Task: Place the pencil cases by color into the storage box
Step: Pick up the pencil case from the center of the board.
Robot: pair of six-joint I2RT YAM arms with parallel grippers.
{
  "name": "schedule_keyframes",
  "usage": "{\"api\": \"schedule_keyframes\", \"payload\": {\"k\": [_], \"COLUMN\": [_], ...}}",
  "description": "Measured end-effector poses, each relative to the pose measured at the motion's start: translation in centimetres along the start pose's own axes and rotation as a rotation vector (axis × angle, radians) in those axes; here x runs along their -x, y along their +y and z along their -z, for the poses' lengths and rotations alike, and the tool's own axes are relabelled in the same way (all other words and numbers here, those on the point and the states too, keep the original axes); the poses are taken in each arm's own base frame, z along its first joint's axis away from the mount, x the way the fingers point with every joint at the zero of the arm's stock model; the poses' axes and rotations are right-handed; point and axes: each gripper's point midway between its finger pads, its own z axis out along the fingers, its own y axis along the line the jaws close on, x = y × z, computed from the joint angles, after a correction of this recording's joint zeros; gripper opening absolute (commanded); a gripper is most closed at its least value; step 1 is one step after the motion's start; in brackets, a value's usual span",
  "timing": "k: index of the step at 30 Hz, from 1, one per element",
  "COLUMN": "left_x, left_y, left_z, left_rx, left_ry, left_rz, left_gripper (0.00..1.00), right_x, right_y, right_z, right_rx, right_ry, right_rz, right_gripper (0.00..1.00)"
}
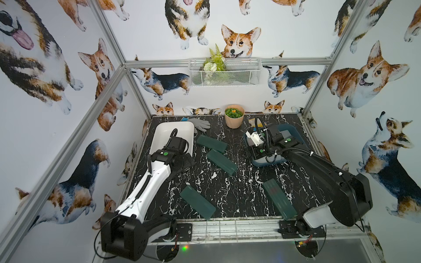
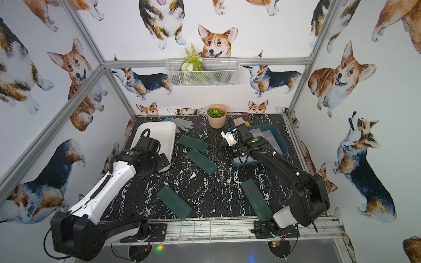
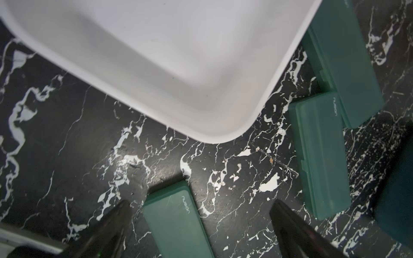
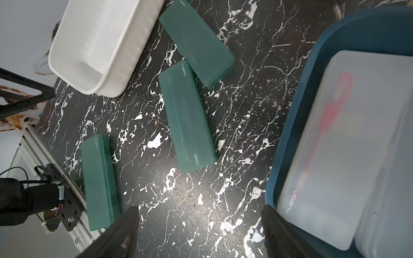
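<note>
Hovering grippers, jaws apart, at two tubs.
Left gripper (image 3: 201, 203) at the front end of the shallow white plastic tub (image 1: 175, 129), rear-left corner of the black marbled tabletop (image 1: 239, 189); right gripper (image 4: 200, 207) at the dark teal plastic tub's (image 4: 290, 138) rim, rear-right, containing frosted clear rectangular cases (image 4: 335, 156); four translucent green rectangular cases (image 1: 222, 161) lie mid-tabletop and near the front edge.

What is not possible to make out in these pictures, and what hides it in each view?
Blue tub: the count of clear cases inside; the right arm covers it in both top views, the right wrist view cuts it off.
White tub: its near end, under the left arm in both top views; wrist views show only part.
Near-right green case: its reddish contents, blurred through the lid.
</note>
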Motion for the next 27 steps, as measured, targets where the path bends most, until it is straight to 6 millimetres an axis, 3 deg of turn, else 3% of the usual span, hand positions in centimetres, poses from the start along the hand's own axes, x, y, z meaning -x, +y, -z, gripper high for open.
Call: {"api": "schedule_keyframes", "payload": {"k": [6, 11, 17, 27], "left_x": [-4.5, -6.9, -10.6, -12.0], "left_y": [3.1, 2.7, 3.1, 3.4], "left_z": [0.4, 0.3, -1.2, -2.8], "left_rx": [0.049, 0.072, 0.125, 0.117], "left_ry": [0.054, 0.080, 0.116, 0.118], "left_rz": [0.244, 0.323, 0.303, 0.283], "left_gripper": [1.00, 1.00, 1.00, 1.00], "right_x": [-0.9, -2.2, -3.3, -3.5], "right_y": [0.1, 0.0, 0.0, 0.1], "right_z": [0.7, 1.1, 1.5, 1.8], "right_rx": [0.001, 0.003, 0.004, 0.009], "right_ry": [-0.009, -0.007, -0.012, -0.021], "right_rz": [0.004, 0.000, -0.017, -0.020], "right_gripper": [0.86, 0.86, 0.87, 0.87]}}
